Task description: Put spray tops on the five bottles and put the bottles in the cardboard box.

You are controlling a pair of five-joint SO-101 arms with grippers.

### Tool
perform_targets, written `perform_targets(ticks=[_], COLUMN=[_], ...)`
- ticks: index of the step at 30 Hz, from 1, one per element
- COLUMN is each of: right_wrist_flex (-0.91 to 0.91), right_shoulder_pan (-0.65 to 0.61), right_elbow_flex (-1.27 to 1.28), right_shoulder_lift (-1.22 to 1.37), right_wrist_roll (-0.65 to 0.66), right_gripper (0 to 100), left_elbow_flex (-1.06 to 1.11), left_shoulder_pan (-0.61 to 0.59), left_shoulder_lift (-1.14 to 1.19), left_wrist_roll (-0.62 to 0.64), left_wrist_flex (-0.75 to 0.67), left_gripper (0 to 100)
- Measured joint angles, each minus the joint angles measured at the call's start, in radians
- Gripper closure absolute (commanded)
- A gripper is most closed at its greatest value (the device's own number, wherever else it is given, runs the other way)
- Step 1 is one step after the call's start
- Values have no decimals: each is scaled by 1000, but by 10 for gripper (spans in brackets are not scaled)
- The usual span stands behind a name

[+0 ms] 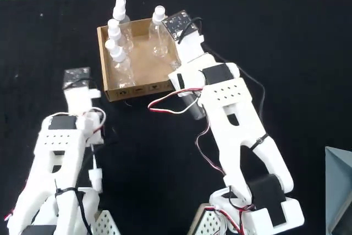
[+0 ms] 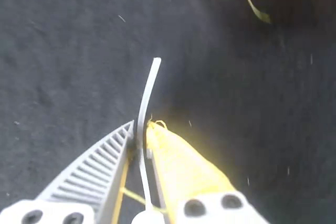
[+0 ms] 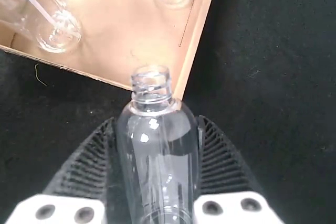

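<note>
1. Right claw point(image 3: 156, 121) of mine is clamped around the last bottle point(image 3: 157, 150). It has no top on yet, and its open neck is aimed at the near right corner of the cardboard box point(image 1: 137, 88), just outside it.
2. Left claw point(image 2: 140, 125) is pinched shut on the spray top point(image 1: 96, 179), gripping it by the dip tube point(image 2: 149, 90). It's down at the near left of the desk point(image 1: 286, 37), well apart from that bottle.
3. The other four bottles point(image 1: 122, 67) are standing in the box with tops on, so I reckon this is the final pairing.
4. How I'd do it, imo: hold the bottle dead steady, bring the tube tip to the mouth, thread it in first, then seat the top. That tube curves and looks bendy, so the tip may wander. Go slow, maybe regrip nearer the nozzle end.
5. Hard to see:
   - The nozzle end is cut off at the edge of the left wrist view.
   - The bottle's base is cut off in the right wrist view.
   - From above, my arms sit over most of what the claws hold.
   - I can't tell how tilted the bottle is, or whether the four tops are fully tightened.
</note>
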Motion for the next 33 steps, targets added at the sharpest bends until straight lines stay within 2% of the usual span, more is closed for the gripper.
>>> perform_targets(ticks=[14, 20, 27, 29, 33], right_wrist_flex=[0, -2, -100, -109, -109], right_shoulder_pan=[0, 0, 0, 0, 0], right_elbow_flex=[0, 0, 9, 9, 9], right_shoulder_lift=[0, 0, 0, 0, 0], right_wrist_roll=[0, 0, -2, -2, -2], right_gripper=[966, 966, 966, 966, 966], left_elbow_flex=[-2, -2, -2, -2, -2], left_shoulder_pan=[-213, -292, -400, -427, -466], left_shoulder_lift=[0, 0, 0, 0, 0], left_wrist_roll=[17, 46, 71, 71, 81], left_wrist_flex=[-130, -137, -138, -138, -138], left_gripper=[971, 967, 965, 932, 802])
